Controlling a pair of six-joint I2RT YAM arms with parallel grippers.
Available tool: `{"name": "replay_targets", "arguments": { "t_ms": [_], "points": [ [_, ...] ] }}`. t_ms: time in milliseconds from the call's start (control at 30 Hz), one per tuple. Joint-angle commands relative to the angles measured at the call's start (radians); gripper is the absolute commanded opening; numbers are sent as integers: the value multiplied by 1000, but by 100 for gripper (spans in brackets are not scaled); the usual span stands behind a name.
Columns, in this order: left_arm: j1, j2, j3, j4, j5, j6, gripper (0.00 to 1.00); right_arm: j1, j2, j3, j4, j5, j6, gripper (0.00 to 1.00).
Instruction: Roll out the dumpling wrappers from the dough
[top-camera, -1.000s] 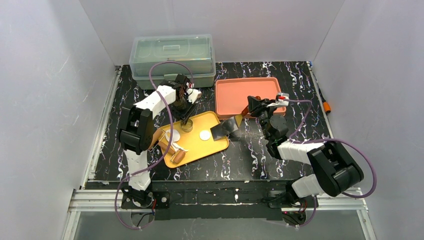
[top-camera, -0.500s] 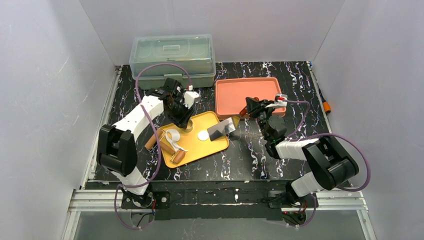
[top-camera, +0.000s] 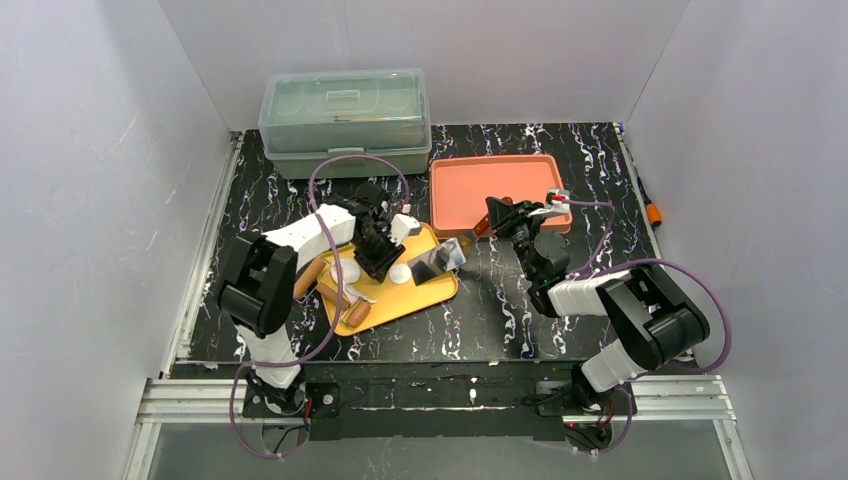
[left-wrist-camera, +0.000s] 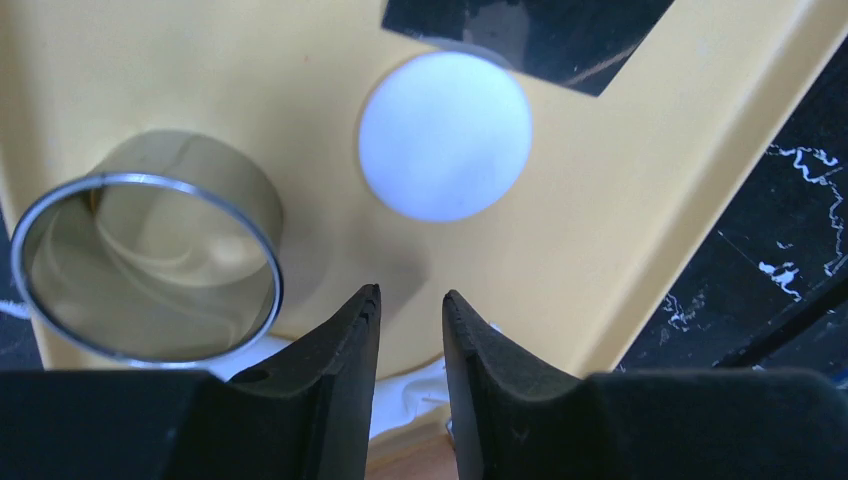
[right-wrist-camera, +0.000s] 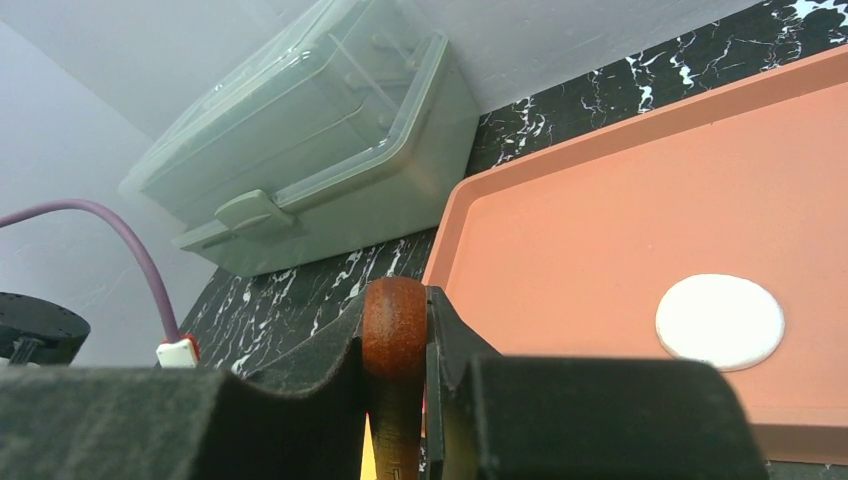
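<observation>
The left gripper hangs low over the yellow tray. Its two fingers are only a little way apart and there is nothing between them. Just past the fingertips lies one dumpling wrapper, a thin, round, white disc. It lies flat on the tray floor, near the middle of the tray. The metal ring stands beside it, on the side away from the tray's right edge, and does not touch it.

The right gripper is closed tight on the brown wooden handle of the scraper. The scraper's flat blade comes in over the tray's right edge and stops right at the rim of the disc. I cannot tell if it touches.

A second wrapper lies on the orange tray, near its front edge. The leftover dough lies by the left end of the yellow tray, next to the rolling pin.

The wrapper looks very light, soft and floppy. It will likely stick to the tray, and a hard pinch could tear or fold it. So I think the best place to take it is from below: slide the thin blade under its rim and lift the whole disc flat. Fingers should only steady the edge.
</observation>
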Motion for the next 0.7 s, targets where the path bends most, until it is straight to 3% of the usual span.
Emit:
{"name": "replay_targets", "arguments": {
  "t_ms": [0, 267, 667],
  "points": [
    [-26, 43, 21, 45, -70, 22, 27, 7, -39, 15, -25, -23, -54, 1],
    [-59, 98, 18, 91, -187, 51, 25, 8, -39, 22, -35, -40, -57, 1],
    [-73, 120, 29, 93, -132, 41, 25, 32, 41, 34, 39, -31, 3, 1]
  ]
}}
